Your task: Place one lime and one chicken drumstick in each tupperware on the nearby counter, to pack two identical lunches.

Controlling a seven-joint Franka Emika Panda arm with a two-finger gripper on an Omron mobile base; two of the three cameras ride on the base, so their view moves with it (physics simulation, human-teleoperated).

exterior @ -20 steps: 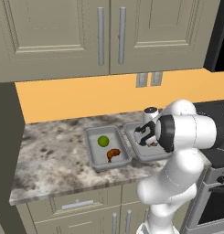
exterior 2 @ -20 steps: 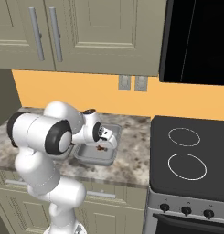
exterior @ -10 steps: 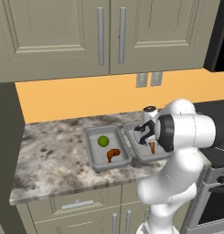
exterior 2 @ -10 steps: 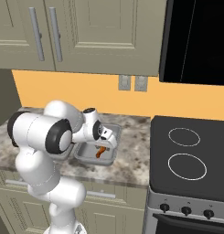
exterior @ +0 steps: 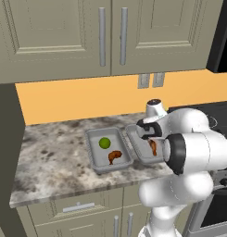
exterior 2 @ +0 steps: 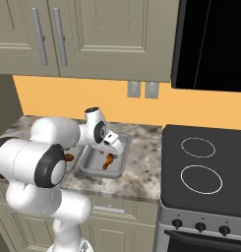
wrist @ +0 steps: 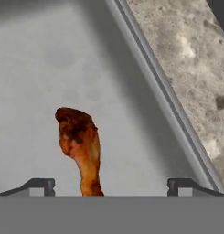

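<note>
You are looking at a speckled stone tabletop (exterior: 50,152) that carries two grey tupperware trays side by side, with one robot arm bent over the tray nearer the stovetop (exterior 2: 205,172).

The first tupperware (exterior: 97,161), the one away from the gripper, holds one lime (exterior: 104,142) and one chicken drumstick (exterior: 114,156), so it looks fully packed.

The second tupperware (wrist: 49,59) lies directly under the gripper (wrist: 111,185). Its floor spreads ahead of the fingertips, and its raised rim runs diagonally off to the gripper's right, with bare stone beyond it.

In this second tray lies a second drumstick (wrist: 79,141). Its long axis points away from the gripper: the thin bone end sits between the two fingertips, closer to the left one, and the thick browned end lies farther ahead, leaning slightly left. It rests on the tray floor.

The gripper is released. Its jaws stand wide apart, one fingertip on each side, and neither touches the drumstick.

Count: two trays, two drumsticks, one lime that you can see. No second lime lies in the tray below the gripper; no lime lies on the patch of floor ahead of the fingertips. That missing lime would be the remaining item, and the coming move is likely a straight lift away from the tray.
</note>
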